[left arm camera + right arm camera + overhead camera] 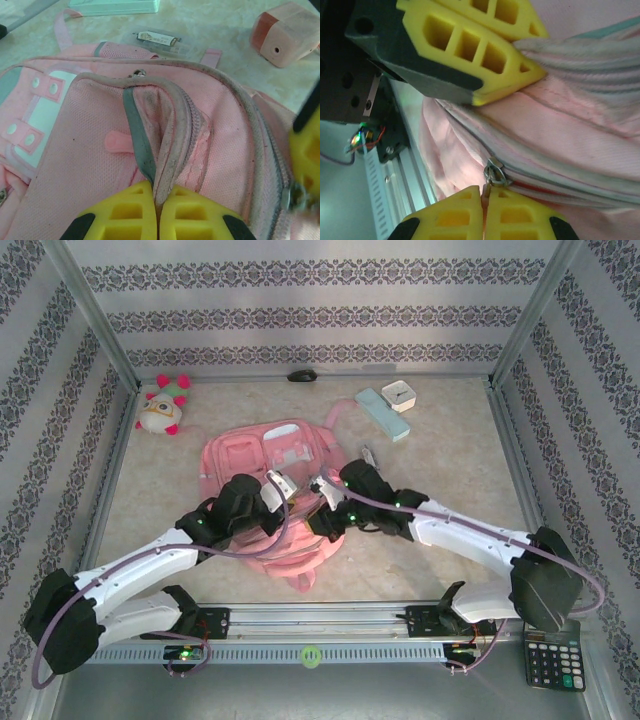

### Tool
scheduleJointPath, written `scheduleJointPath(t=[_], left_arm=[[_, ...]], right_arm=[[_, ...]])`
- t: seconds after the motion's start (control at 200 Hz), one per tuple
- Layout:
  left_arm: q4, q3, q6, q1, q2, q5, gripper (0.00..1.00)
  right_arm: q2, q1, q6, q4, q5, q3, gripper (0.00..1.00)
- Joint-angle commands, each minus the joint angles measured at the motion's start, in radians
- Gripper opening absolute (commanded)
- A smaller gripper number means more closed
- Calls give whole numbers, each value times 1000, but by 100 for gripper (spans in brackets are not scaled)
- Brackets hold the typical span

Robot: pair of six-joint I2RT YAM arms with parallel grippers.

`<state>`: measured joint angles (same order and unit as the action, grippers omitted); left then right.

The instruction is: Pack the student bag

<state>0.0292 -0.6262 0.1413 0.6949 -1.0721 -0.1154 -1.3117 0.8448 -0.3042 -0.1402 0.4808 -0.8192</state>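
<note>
The left gripper (158, 197) is clamped on a seam fold of the pink student bag (262, 452), which lies flat mid-table (440, 540). Just beside it, the right gripper (483, 195) pinches the bag's zipper pull (493, 176). Beyond lie 1 mint pencil case (382, 413) and, far left, 1 plush toy (163, 405).

A large pink fabric backpack (262, 452) lies flat at the centre of the top view, front face up, its lighter pink pockets toward the upper edge. One pink strap loops out at its upper right and another pokes out below. The woven cloth is speckled with dirt. A fold beside a grey strip stands bunched up along the zipper, where a metal zipper pull (493, 176) sits.
</note>
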Motion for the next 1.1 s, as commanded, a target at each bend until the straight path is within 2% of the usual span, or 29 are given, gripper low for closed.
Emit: scheduleJointPath(t=[0.0, 0.035, 0.145, 0.2, 0.27, 0.32, 0.495, 0.66, 0.719, 0.774, 0.839, 0.894, 0.979, 1.019, 1.094], left_arm=[[-250, -34, -68, -3, -5, 30, 0], [-250, -33, -61, -3, -4, 16, 0], [-253, -10, 4, -4, 32, -20, 0], [-260, 9, 26, -12, 52, -41, 0], [-259, 22, 38, -31, 66, -101, 0], [-259, 29, 45, -43, 72, -138, 0], [-274, 43, 102, -54, 83, -270, 0], [-313, 56, 99, -75, 88, -368, 0], [-309, 56, 109, -79, 87, -400, 0], [-301, 57, 122, -80, 84, -414, 0], [-275, 49, 140, -85, 75, -377, 0], [-252, 41, 164, -93, 65, -326, 0], [-223, 22, 205, -128, 43, -315, 0], [-209, 10, 213, -146, 31, -310, 0], [-175, -15, 220, -177, 14, -306, 0]], right_arm=[[44, 72, -279, 238, -91, 65, 0], [56, 71, -309, 234, -110, 73, 2], [130, 20, -427, 139, -149, 85, 47], [164, -39, -553, 84, -148, 99, 60], [188, -115, -700, 54, -116, 112, 65], [192, -132, -775, 51, -119, 111, 66], [127, -129, -837, 90, -79, 52, 71], [37, -131, -900, 163, -45, 14, 70], [15, -131, -916, 196, -47, 6, 67], [-1, -131, -940, 241, -55, 7, 58], [-11, -130, -959, 278, -66, 8, 39], [-2, -121, -970, 304, -92, 16, 28], [29, -107, -987, 327, -152, 38, 4], [48, -96, -1003, 330, -197, 51, 0], [84, -73, -1026, 338, -279, 77, 0]])
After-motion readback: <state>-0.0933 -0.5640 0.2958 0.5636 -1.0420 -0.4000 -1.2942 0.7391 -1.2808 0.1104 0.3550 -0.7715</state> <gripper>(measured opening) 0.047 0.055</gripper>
